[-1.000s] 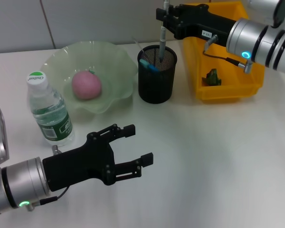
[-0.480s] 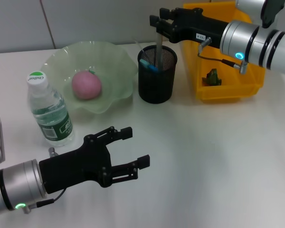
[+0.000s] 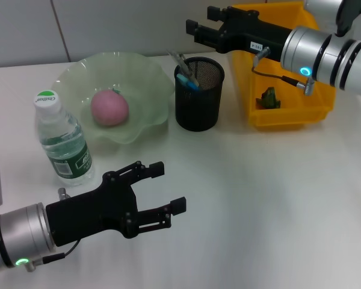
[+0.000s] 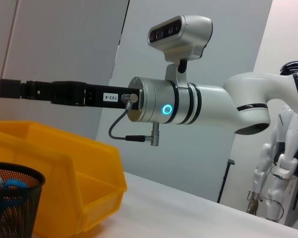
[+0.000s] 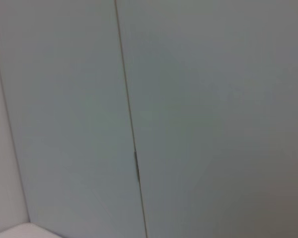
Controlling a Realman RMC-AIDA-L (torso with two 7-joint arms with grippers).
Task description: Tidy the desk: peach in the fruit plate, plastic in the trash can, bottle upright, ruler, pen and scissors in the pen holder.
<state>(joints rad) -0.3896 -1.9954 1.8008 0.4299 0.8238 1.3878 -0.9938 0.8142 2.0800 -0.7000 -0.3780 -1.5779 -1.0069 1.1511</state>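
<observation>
Both claws gape empty: right claw (image 3: 200,19) above the pen holder (image 3: 198,93), apparently touching nothing; left claw (image 3: 166,188) low.

The pen holder (image 3: 198,93) is black wire mesh, matt. The fruit plate (image 3: 147,84) is translucent pale green, glossy, with a wavy rim. The bottle (image 3: 63,141) is clear plastic under a paper-like label. The yellow bin (image 3: 292,111) is smooth plastic. The table (image 3: 271,205) is matt white. Both pincers, left (image 3: 167,189) and right (image 3: 198,30), are matt black.

peach (image 3: 109,108) in fruit plate (image 3: 145,75); bottle (image 3: 62,139) left-front of it; pen holder (image 3: 198,94) right.
</observation>
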